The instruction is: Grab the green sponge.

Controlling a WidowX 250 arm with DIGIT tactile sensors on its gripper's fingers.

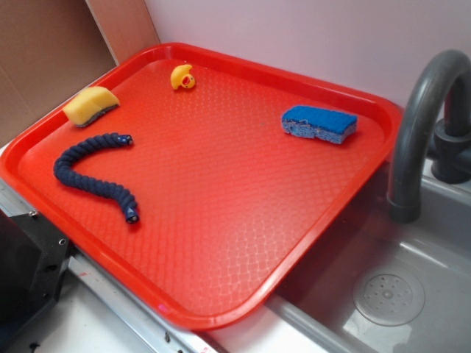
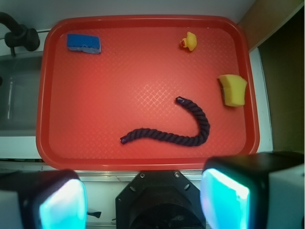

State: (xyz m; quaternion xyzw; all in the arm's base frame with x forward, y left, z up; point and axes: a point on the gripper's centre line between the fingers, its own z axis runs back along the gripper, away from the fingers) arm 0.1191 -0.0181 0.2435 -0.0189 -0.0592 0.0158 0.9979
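The green sponge [image 1: 90, 106] is a small yellow-orange foam piece with a dark grey-green layer beneath. It lies at the far left of the red tray [image 1: 221, 294]. In the wrist view the sponge [image 2: 232, 89] lies near the tray's [image 2: 52, 143] right rim. My gripper [image 2: 143, 200] is open and empty, high above the scene, with its pads [image 2: 224, 200] wide apart at the bottom of the wrist view, well back from the sponge. The gripper does not show in the exterior view.
A blue rectangular sponge [image 1: 319, 123] lies at the tray's far right. A tiny yellow rubber duck [image 1: 183, 77] sits at the back. A dark blue rope [image 1: 92, 173] curves across the left side. A grey faucet [image 1: 423, 125] and sink [image 1: 383, 294] stand to the right.
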